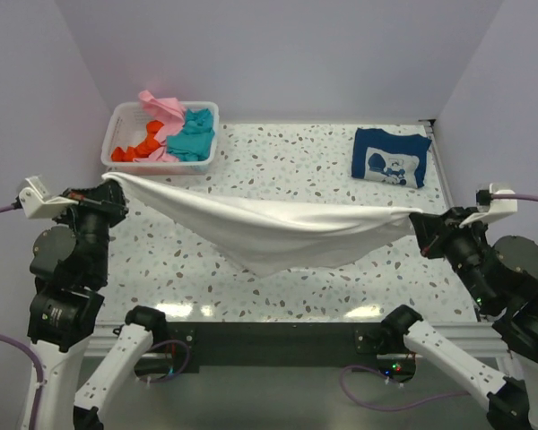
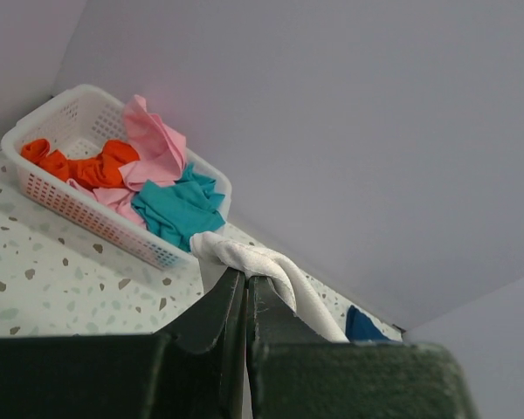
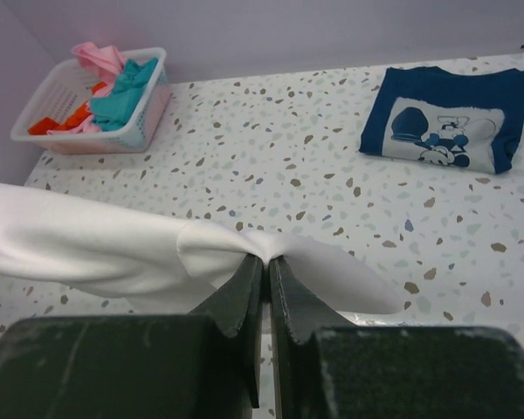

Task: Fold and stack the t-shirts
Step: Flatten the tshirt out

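Note:
A white t-shirt (image 1: 269, 228) hangs stretched between both arms above the table, sagging in the middle. My left gripper (image 1: 108, 182) is shut on its left end, where the cloth (image 2: 262, 262) bunches over the fingertips. My right gripper (image 1: 416, 219) is shut on its right end, pinching a fold of the white t-shirt (image 3: 113, 249). A folded navy t-shirt (image 1: 390, 157) with a white cartoon print lies flat at the back right, also seen as the navy t-shirt (image 3: 445, 122). Pink (image 1: 161, 106), teal (image 1: 194, 134) and orange (image 1: 136, 148) t-shirts are crumpled in the basket.
A white slotted basket (image 1: 121, 116) stands at the back left, near my left gripper. Pale walls close in the left, back and right sides. The speckled tabletop (image 1: 287, 161) lies bare between the basket and the navy t-shirt.

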